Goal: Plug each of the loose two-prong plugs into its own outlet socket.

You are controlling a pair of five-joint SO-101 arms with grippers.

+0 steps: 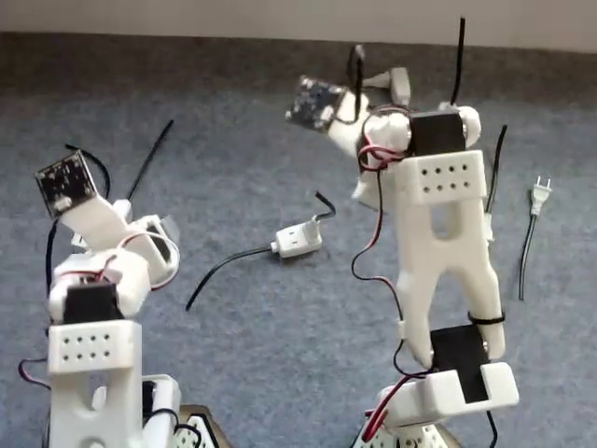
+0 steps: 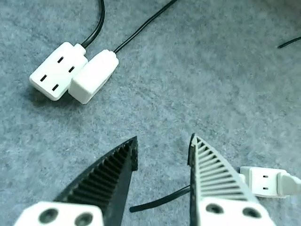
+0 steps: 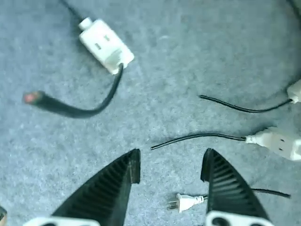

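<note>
My left gripper [image 2: 162, 147] hangs open over bare carpet, nothing between its fingers. Beyond it lies a white multi-slot outlet block [image 2: 57, 70] with another white outlet block [image 2: 94, 76] pressed against its side. A third white socket [image 2: 263, 181] lies close beside one finger. My right gripper [image 3: 171, 162] is also open above the carpet. A loose white two-prong plug [image 3: 186, 202] lies just beside its fingers. Farther off are a white socket [image 3: 106, 44] with a black cord at its end and another socket [image 3: 280, 142]. The high view shows a loose plug [image 1: 539, 193] at the right and a socket [image 1: 298, 239] mid-table.
Black cords [image 1: 224, 266] trail across the grey carpet [image 1: 233, 355] between the two arms. A loose cord end with a reddish tip [image 3: 30, 98] curls near the far socket. Open carpet lies in front of the centre socket.
</note>
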